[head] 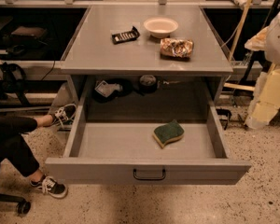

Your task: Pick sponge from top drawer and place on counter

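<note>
While reaching into the open top drawer (107, 146), easy to clip its right wall or shove the sponge (168, 134), right of centre; gripper partly in view at the right; jaws open.

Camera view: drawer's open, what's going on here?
Nothing is being handled at this moment; the end effector is partly in view at the right. The wide shallow grey metal top drawer stands pulled out, and the wavy-edged green-and-yellow sponge lies inside it, right of centre, not yet picked. The flat grey metal counter above holds a white bowl, a crinkled gold snack bag and a dark flat packet. A person's leg shows at the left.
</note>
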### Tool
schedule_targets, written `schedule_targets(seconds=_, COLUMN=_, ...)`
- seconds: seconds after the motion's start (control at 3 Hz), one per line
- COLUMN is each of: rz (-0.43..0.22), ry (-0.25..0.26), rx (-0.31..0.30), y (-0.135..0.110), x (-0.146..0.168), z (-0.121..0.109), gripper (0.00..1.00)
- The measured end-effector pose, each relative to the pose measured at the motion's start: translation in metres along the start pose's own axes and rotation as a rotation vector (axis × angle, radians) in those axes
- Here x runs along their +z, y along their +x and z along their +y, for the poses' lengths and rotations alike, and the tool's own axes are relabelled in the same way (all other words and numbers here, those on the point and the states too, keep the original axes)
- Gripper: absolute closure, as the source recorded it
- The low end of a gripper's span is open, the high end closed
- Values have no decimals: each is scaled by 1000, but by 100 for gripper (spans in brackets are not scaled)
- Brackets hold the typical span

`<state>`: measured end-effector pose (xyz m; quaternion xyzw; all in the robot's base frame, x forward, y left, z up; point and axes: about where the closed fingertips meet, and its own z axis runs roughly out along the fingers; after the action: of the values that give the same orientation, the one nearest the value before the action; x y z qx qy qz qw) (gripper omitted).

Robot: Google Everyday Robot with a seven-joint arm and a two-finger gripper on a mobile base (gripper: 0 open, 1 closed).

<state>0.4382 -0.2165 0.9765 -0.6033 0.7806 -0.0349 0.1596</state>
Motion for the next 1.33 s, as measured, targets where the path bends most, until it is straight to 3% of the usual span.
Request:
schedule_targets(seconds=0.33, rz=-5, ry=1, rx=-10, y=-2, x=12, z=-5, gripper=0)
schedule_targets(seconds=1.0, rz=-32, ry=-42, rx=-51, y=-16, x=96, z=-27, gripper=0)
schedule_targets(seconds=1.33, rz=-41, ry=-15, rx=-60, y=-27, x=120, z=-55, gripper=0)
